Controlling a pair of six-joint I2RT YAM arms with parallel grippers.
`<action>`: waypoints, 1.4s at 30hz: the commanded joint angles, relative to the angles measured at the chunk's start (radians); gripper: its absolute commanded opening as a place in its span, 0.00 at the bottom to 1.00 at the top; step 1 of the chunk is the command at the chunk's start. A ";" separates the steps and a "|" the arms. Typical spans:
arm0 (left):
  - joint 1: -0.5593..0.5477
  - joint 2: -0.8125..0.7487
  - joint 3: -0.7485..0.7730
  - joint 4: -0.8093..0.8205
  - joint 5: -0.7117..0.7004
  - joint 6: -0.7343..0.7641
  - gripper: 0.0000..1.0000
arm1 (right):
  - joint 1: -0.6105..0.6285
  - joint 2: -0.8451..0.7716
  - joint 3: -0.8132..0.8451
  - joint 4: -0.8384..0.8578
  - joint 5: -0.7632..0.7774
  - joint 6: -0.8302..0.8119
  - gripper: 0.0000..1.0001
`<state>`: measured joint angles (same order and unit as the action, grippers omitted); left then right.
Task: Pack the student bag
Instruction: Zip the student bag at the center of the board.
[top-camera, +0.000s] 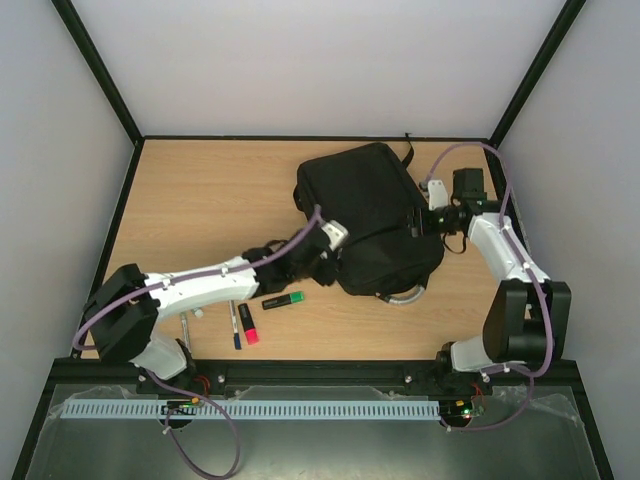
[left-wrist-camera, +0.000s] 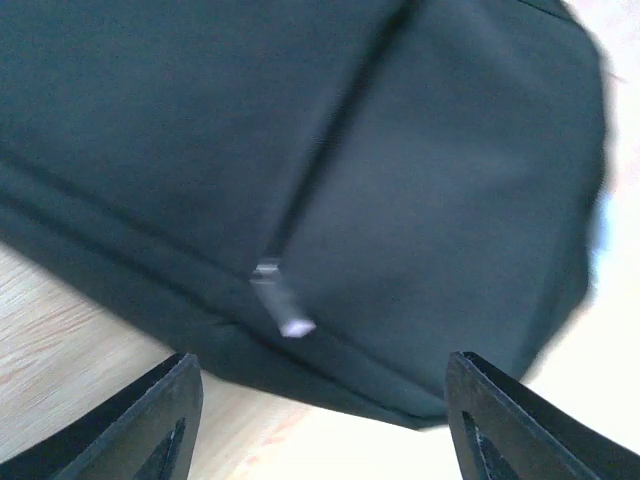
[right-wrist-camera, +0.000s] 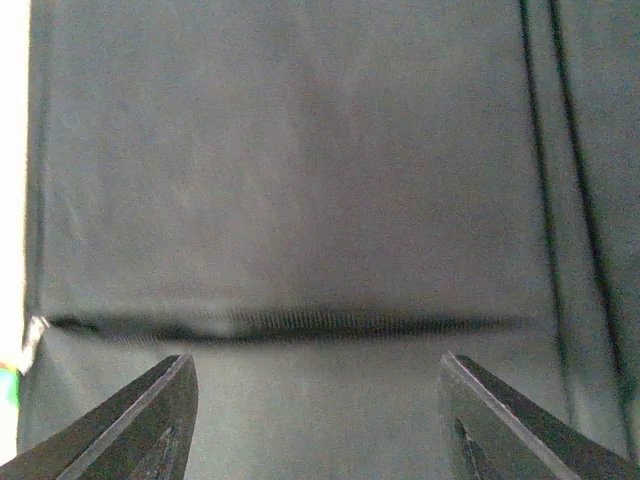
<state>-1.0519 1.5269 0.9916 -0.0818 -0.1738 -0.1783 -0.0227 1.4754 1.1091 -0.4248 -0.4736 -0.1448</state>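
Closest to front edge: green highlighter (top-camera: 284, 300), pink marker (top-camera: 249, 327) and dark pen (top-camera: 236, 328), loose on pale wood-grain table (top-camera: 200, 200). Left gripper (top-camera: 333, 262) at near-left side of student bag (top-camera: 370, 215), fingers spread wide, nothing between them. Silver metal zip pull (left-wrist-camera: 280, 300) on seam just ahead of it. Bag lies flat, mid-table, bit right of centre. Big, black, matte woven fabric, rounded corners, grey loop handle (top-camera: 407, 294) at near end. Right gripper (top-camera: 422, 222) at bag's right side, also spread, gripping nothing, with closed zip line (right-wrist-camera: 290, 325) across the cloth ahead. Black strap (top-camera: 408, 152) pokes off far corner.
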 joint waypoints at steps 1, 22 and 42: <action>0.127 -0.024 -0.048 0.044 0.098 -0.157 0.69 | -0.003 -0.071 -0.133 -0.095 0.145 -0.052 0.66; 0.148 0.022 -0.235 0.257 0.312 -0.244 0.67 | 0.054 0.311 0.103 -0.072 0.206 -0.056 0.70; -0.027 0.009 -0.184 0.235 -0.092 0.205 0.69 | 0.059 -0.190 -0.183 -0.139 0.222 -0.160 0.70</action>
<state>-1.0378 1.4891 0.7547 0.1398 -0.1005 -0.1661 0.0334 1.3842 1.0050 -0.4709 -0.1989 -0.2264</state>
